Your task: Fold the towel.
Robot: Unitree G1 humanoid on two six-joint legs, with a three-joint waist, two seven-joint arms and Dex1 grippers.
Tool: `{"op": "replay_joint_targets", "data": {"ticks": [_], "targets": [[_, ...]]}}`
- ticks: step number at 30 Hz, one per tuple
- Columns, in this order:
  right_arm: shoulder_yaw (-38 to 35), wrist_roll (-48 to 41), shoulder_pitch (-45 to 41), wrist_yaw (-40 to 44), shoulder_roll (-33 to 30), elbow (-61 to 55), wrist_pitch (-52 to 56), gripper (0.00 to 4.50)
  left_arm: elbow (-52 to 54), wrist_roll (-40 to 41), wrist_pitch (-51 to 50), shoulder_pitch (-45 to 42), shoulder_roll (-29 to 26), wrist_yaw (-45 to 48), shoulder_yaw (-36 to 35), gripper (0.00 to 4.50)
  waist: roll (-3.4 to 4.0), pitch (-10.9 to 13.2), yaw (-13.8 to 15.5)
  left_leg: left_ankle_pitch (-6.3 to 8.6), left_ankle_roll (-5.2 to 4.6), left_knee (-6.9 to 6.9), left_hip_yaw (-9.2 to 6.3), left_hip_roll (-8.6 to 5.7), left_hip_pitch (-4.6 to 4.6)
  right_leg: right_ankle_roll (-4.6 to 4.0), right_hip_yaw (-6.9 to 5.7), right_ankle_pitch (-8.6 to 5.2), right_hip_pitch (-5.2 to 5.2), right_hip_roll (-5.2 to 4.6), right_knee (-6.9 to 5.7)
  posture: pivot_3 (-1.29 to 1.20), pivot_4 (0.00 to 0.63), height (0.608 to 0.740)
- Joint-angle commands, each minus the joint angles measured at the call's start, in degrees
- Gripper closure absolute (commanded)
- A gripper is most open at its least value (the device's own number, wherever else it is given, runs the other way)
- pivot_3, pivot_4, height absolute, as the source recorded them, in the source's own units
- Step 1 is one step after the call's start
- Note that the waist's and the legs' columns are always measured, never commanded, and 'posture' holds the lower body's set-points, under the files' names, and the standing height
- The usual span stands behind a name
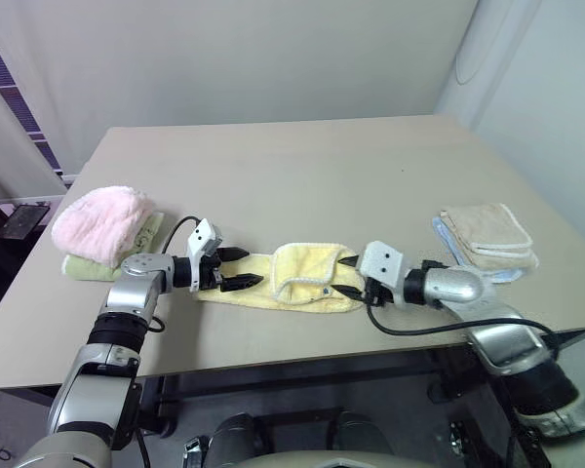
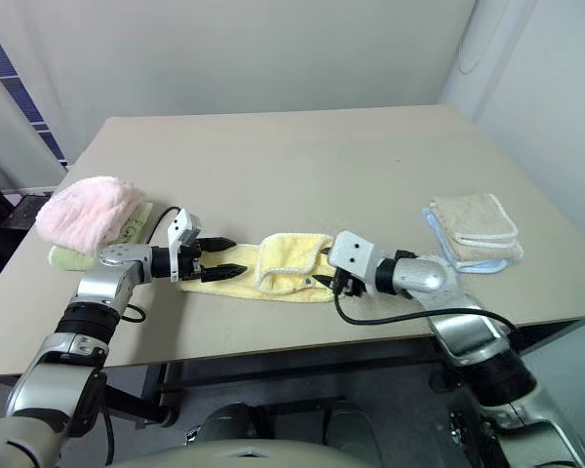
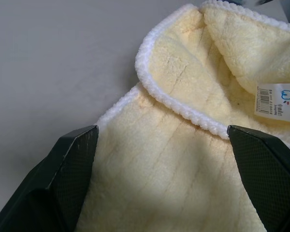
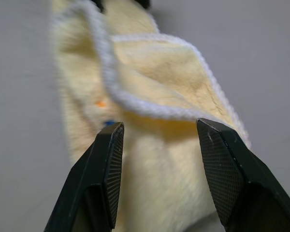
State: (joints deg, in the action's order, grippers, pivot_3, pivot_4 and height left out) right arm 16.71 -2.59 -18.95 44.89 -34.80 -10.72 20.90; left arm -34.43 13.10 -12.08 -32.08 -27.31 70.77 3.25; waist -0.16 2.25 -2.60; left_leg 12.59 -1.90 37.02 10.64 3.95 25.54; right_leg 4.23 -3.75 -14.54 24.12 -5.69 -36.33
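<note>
Left eye view first, biggest stuff down: the bench (image 1: 302, 166) is a big beige slab, and the towel (image 1: 283, 281) is stretched along its near edge as a long pale yellow strip, with its right half already flopped back over itself into a loose hump. A fluffy pink towel (image 1: 102, 222) sits off to my left, a beige folded towel (image 1: 487, 234) well off to my right, both out of the way.

My left end effector (image 1: 236, 269) is spread wide with nothing in it, hovering right at the left end of the strip; its wrist view has the flat layer running between the two fingers. My right end effector (image 1: 351, 277) is about half open, also not gripping, pointed at the folded-over end, and its wrist view has the white hem (image 4: 135, 101) curling just ahead of the fingers (image 4: 108, 164).

I reckon I'm lining up a grab here. To do it clean, I'd get a finger under the hem so I catch the edge, not just fluff, pinch both ends evenly, and keep the hems lined up when carrying over. The little care label (image 3: 278, 101) is showing, so ideally it ends up tucked inside.
</note>
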Motion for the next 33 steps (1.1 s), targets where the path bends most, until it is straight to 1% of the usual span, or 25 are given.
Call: {"op": "replay_joint_targets", "data": {"ticks": [1, 3, 7, 13, 15, 16, 17, 20, 22, 26, 29, 31, 33], "targets": [[0.6, 3.1, -4.2, -2.6, 2.5, 1.1, -2.7, 2.02, 0.6, 0.1, 0.7, -1.3, -0.6, 0.1, -0.6, 0.00, 0.00, 0.0, 0.0, 0.00, 0.00, 0.00, 0.00, 0.00, 0.01, 0.00, 0.00, 0.00, 0.02, 0.00, 0.00, 0.00, 0.000, 0.740], [0.8, 4.0, -5.8, -4.0, 4.6, 2.1, -3.7, 2.02, 0.6, 0.1, 0.7, -1.3, -0.7, 0.2, -0.6, 0.00, -0.01, 0.0, 0.1, 0.00, 0.00, -0.01, 0.02, -0.01, 0.06, 0.01, 0.00, 0.00, 0.06, 0.01, 0.00, 0.00, 0.000, 0.740], [-0.9, 1.2, -8.0, -4.0, 8.9, 0.6, -1.7, 2.02, 1.0, 0.2, 0.5, -1.1, -1.0, 0.2, -0.7, 0.00, -0.01, 0.0, 0.0, -0.01, 0.01, -0.01, 0.04, -0.03, 0.08, 0.02, 0.00, 0.01, 0.10, 0.03, -0.02, 0.00, 0.000, 0.740], [-0.6, 0.9, -7.9, -5.3, 11.9, -0.4, 1.3, 2.02, 1.6, 0.7, 0.1, -0.6, -1.0, 0.5, -0.8, 0.00, -0.03, 0.0, 0.0, -0.01, 0.02, 0.02, 0.07, -0.03, 0.08, 0.03, 0.00, 0.02, 0.09, 0.03, -0.08, 0.00, 0.000, 0.740], [-3.4, -1.8, -6.9, -6.4, 13.3, -1.0, 4.7, 2.02, 1.9, 1.4, -0.1, -0.9, -0.8, 0.5, -1.3, 0.00, -0.03, 0.0, 0.0, -0.01, 0.02, 0.02, 0.07, -0.03, 0.07, 0.04, 0.00, 0.03, 0.09, 0.03, -0.09, 0.00, 0.000, 0.740], [-6.3, -4.2, -6.8, -7.2, 14.1, -1.4, 7.7, 2.02, 1.9, 2.1, -0.7, -1.3, -0.6, 0.3, -1.9, 0.00, -0.04, 0.0, 0.1, -0.02, 0.03, 0.02, 0.07, -0.03, 0.07, 0.04, 0.00, 0.03, 0.09, 0.03, -0.10, 0.00, 0.000, 0.740], [-10.1, -7.8, -7.0, -7.8, 14.7, -1.7, 13.0, 2.02, 2.2, 3.0, -1.4, -1.6, -0.4, 0.4, -2.6, 0.00, -0.04, 0.0, 0.1, -0.02, 0.03, 0.02, 0.07, -0.02, 0.07, 0.04, 0.00, 0.03, 0.09, 0.02, -0.11, 0.00, 0.000, 0.740], [-16.5, -14.2, -7.9, -8.9, 15.1, -2.4, 23.3, 2.02, 3.3, 4.7, -3.2, -1.8, -0.2, 0.7, -3.5, 0.00, -0.05, 0.0, 0.1, -0.02, 0.03, 0.03, 0.06, 0.00, 0.09, 0.04, 0.00, 0.04, 0.09, 0.01, -0.12, 0.00, 0.000, 0.740], [-19.3, -17.0, -6.1, -8.1, 13.6, -3.9, 25.3, 2.02, 4.3, 6.0, -4.3, -1.9, 0.1, 1.3, -3.9, 0.00, -0.04, 0.0, 0.1, -0.02, 0.03, 0.03, 0.07, -0.01, 0.09, 0.03, 0.00, 0.04, 0.10, 0.01, -0.11, 0.00, 0.000, 0.740], [-20.8, -19.9, -2.0, -7.4, 11.7, -5.8, 27.0, 2.02, 8.3, 10.5, -8.7, -2.6, 1.3, 2.4, -5.3, 0.00, -0.04, 0.0, 0.0, -0.02, 0.03, -0.02, 0.06, -0.02, 0.08, 0.03, 0.00, 0.04, 0.10, 0.03, -0.10, 0.00, 0.000, 0.740], [-20.0, -21.6, 0.9, -6.1, 10.7, -5.9, 27.4, 2.02, 12.0, 12.3, -10.6, -2.6, 1.4, 4.1, -4.8, 0.00, -0.04, 0.0, 0.0, -0.02, 0.03, 0.00, 0.06, -0.03, 0.08, 0.04, 0.00, 0.04, 0.08, 0.04, -0.10, 0.00, 0.000, 0.740], [-19.5, -22.4, 1.3, -5.9, 11.7, -4.7, 26.5, 2.02, 13.5, 13.4, -11.9, -2.7, 1.6, 4.5, -4.7, 0.00, -0.03, 0.0, -0.2, -0.02, 0.03, 0.01, 0.07, -0.03, 0.05, 0.04, 0.00, 0.04, 0.04, 0.04, -0.11, 0.00, 0.000, 0.740], [-19.9, -23.4, 0.6, -6.7, 14.2, -2.3, 25.2, 2.02, 14.8, 14.4, -13.3, -2.9, 2.2, 4.6, -4.6, 0.00, -0.03, 0.0, -0.3, -0.03, 0.03, 0.01, 0.07, -0.03, -0.04, 0.05, 0.01, 0.04, -0.03, 0.05, -0.12, 0.00, 0.000, 0.740]]}}
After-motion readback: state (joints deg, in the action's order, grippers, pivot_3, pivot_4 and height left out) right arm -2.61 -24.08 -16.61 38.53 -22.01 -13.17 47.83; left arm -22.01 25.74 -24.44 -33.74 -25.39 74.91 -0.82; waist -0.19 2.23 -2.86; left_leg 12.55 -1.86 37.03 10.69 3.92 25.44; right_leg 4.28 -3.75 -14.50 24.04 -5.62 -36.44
